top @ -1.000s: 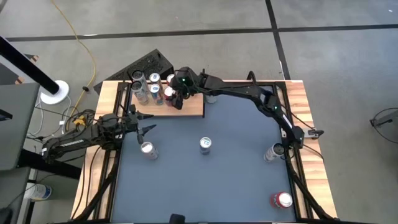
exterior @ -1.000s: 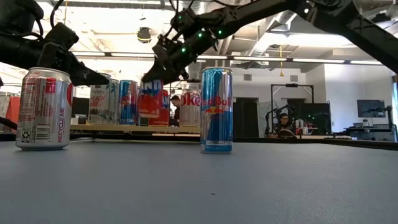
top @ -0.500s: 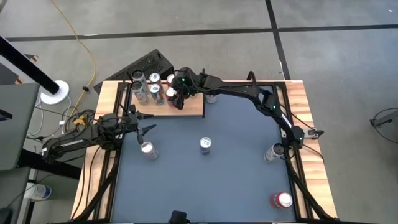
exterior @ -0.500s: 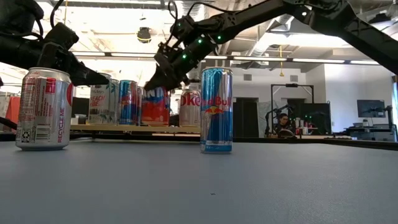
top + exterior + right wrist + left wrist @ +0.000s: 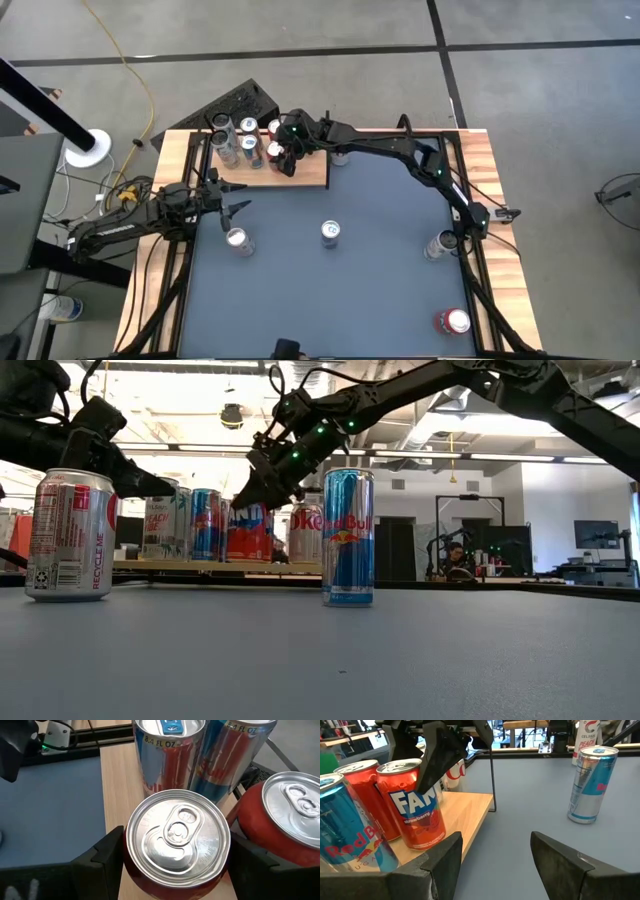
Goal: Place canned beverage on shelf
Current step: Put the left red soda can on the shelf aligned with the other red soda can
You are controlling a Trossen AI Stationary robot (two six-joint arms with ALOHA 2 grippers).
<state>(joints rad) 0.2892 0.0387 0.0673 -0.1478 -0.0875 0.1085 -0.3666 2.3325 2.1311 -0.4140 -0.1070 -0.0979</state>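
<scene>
- Releasing is where you stand, as I judge it: the right gripper point(image 5: 284, 157) sits directly over the Fanta can point(image 5: 413, 805), which stands upright on the shelf point(image 5: 308, 173).
- Look at the right wrist view: the can's lid fills the gap, and the two fingers point(image 5: 100, 860) flank it with a sliver of space on each side, so they look parted and no longer clamped.
- The can's base appears flat on the board, near the shelf's front edge, just beside a second red can point(image 5: 280, 815) and to the right of two Red Bull cans point(image 5: 170, 755).
- The relation your next move turns on: the can's long axis is vertical and the gripper straddles its top from above. You should leave straight up along that axis; any sideways drift could tip it into its neighbours.
- The left gripper point(image 5: 238, 208) waits just off the shelf's front left corner, fingers apart, holding nothing.
- For the next pick, your left arm is nearer the silver can point(image 5: 237, 240) in front of the shelf. A Red Bull can point(image 5: 330, 232) stands mid-table, farther out from the shelf.
- Two more cans stand well away from the shelf, on the right arm's side.
</scene>
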